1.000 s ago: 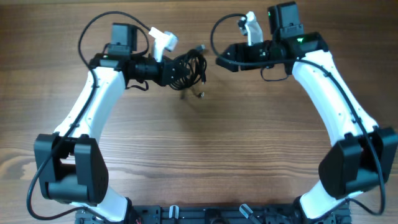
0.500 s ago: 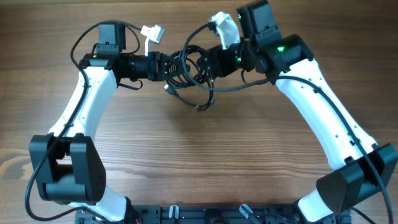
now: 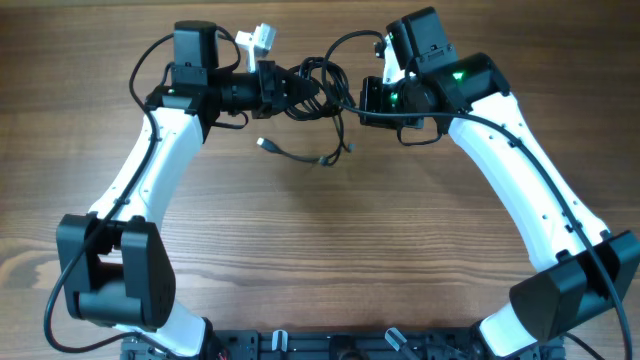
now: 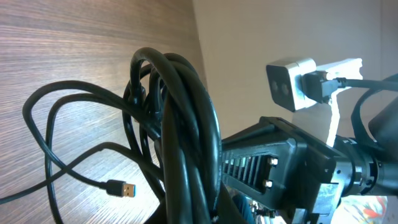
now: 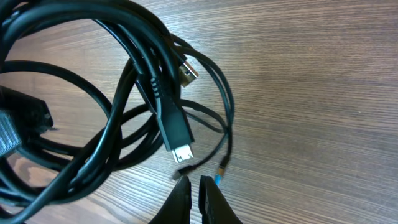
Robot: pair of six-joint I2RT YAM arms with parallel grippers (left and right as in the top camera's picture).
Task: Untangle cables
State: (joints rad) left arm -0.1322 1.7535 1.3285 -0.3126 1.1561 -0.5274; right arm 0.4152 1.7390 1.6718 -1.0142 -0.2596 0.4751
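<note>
Hardly begun: the cables (image 3: 310, 85) are one knotted bunch pinched by the left gripper (image 3: 277, 88), its fingers closed, plug ends (image 4: 126, 188) trailing from the bunch (none separated yet), the right gripper (image 5: 194, 186) just beside it, fingers closed on nothing visible.

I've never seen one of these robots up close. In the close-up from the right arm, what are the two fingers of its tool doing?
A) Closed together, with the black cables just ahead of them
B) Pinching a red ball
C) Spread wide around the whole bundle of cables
A: in the right wrist view the right tool has its two fingers pressed side by side, and the cables lie just beyond their tips.
</note>
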